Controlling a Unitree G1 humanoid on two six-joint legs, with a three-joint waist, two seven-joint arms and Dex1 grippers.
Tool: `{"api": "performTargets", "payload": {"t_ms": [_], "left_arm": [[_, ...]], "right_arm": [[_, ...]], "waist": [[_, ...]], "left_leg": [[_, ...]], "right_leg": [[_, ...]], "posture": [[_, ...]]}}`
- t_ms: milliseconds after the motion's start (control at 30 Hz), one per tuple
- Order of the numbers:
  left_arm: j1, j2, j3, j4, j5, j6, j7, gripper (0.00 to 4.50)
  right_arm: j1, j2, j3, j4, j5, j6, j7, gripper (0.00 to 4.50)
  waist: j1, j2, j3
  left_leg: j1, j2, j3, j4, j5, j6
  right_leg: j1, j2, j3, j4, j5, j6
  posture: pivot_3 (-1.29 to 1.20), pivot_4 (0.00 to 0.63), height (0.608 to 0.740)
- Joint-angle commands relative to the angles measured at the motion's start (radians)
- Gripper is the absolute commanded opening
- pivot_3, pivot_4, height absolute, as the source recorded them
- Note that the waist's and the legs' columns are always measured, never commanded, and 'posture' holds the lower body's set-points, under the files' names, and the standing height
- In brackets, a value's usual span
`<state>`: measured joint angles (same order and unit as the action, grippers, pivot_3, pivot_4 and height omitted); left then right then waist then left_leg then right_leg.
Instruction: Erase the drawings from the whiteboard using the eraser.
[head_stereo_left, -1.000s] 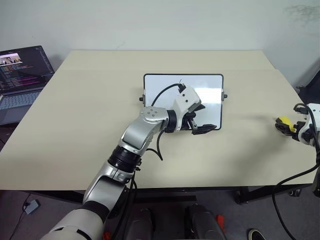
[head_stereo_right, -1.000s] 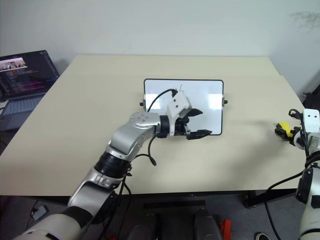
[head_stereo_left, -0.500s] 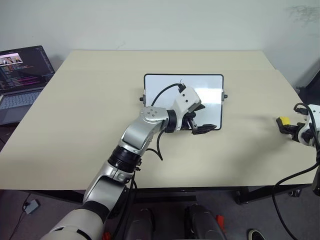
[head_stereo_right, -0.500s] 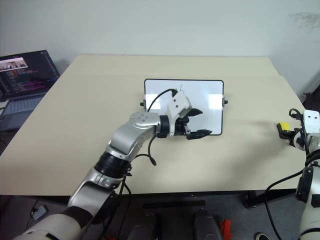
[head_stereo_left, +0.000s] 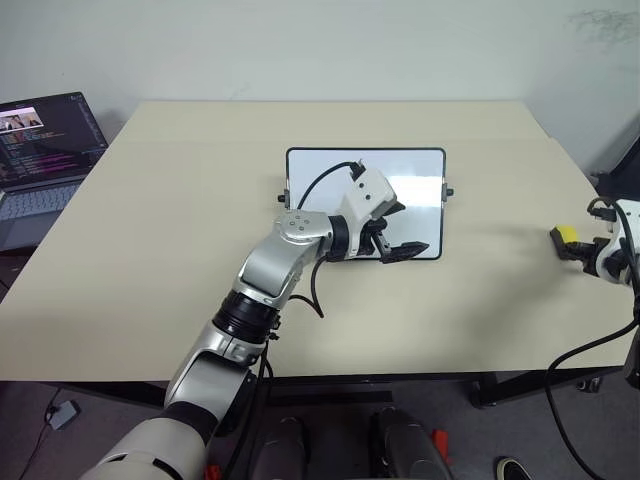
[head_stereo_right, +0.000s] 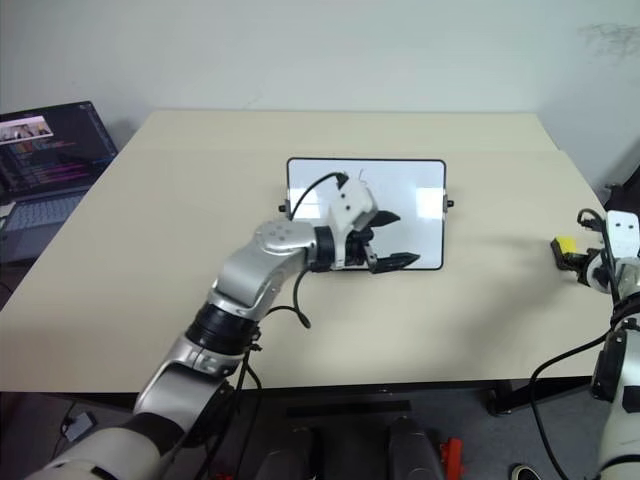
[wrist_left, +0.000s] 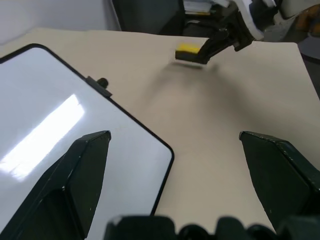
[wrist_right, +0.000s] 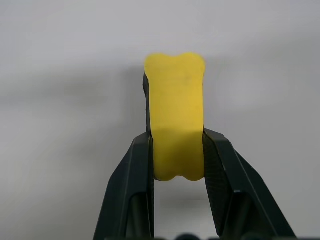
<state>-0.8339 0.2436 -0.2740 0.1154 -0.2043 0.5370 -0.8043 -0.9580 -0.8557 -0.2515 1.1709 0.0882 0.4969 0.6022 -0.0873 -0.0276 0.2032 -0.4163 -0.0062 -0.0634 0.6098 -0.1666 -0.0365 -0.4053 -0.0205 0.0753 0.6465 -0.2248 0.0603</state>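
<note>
Right gripper (wrist_right: 177, 155) has its 2 fingers clamped on the eraser (wrist_right: 175, 115), the yellow block pinched at its sides and held just above the table (head_stereo_left: 150, 250) at the far 3 o'clock edge. The whiteboard (head_stereo_left: 420, 170) lies flat at the table's centre, well apart from the eraser. Left gripper (head_stereo_left: 392, 232) hangs over the board's near half at 6 o'clock, its fingers spread wide around nothing. A laptop (head_stereo_left: 40, 150) stands open at 9 o'clock.
</note>
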Motion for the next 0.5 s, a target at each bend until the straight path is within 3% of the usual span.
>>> {"api": "performTargets", "payload": {"t_ms": [33,300,500], "left_arm": [[-0.008,0.027,0.041,-0.017,-0.007,-0.022,-0.010,4.50],[0.061,0.189,0.140,-0.149,-0.034,0.042,-0.019,4.50],[0.126,0.328,0.238,-0.242,-0.034,0.104,0.017,4.50]], "right_arm": [[0.017,-0.024,-0.025,-0.185,0.054,0.094,0.035,1.00],[0.191,0.038,-0.053,-0.882,0.196,0.372,0.010,1.00],[0.200,0.116,0.024,-1.136,0.221,0.436,-0.028,0.99]], "waist": [[0.001,0.000,0.000],[-0.003,0.001,0.000],[0.005,0.001,0.000]], "left_leg": [[0.000,0.000,0.000,0.000,0.000,0.000],[-0.001,0.001,0.000,-0.001,0.000,0.000],[0.000,0.001,-0.001,0.001,0.000,0.000]], "right_leg": [[0.000,0.000,0.000,0.000,0.000,0.000],[-0.002,0.000,0.000,0.001,0.000,0.000],[-0.001,0.001,-0.001,0.002,0.000,-0.001]], "posture": [[0.00,0.150,0.740],[0.00,0.150,0.740],[0.00,0.150,0.740]]}}
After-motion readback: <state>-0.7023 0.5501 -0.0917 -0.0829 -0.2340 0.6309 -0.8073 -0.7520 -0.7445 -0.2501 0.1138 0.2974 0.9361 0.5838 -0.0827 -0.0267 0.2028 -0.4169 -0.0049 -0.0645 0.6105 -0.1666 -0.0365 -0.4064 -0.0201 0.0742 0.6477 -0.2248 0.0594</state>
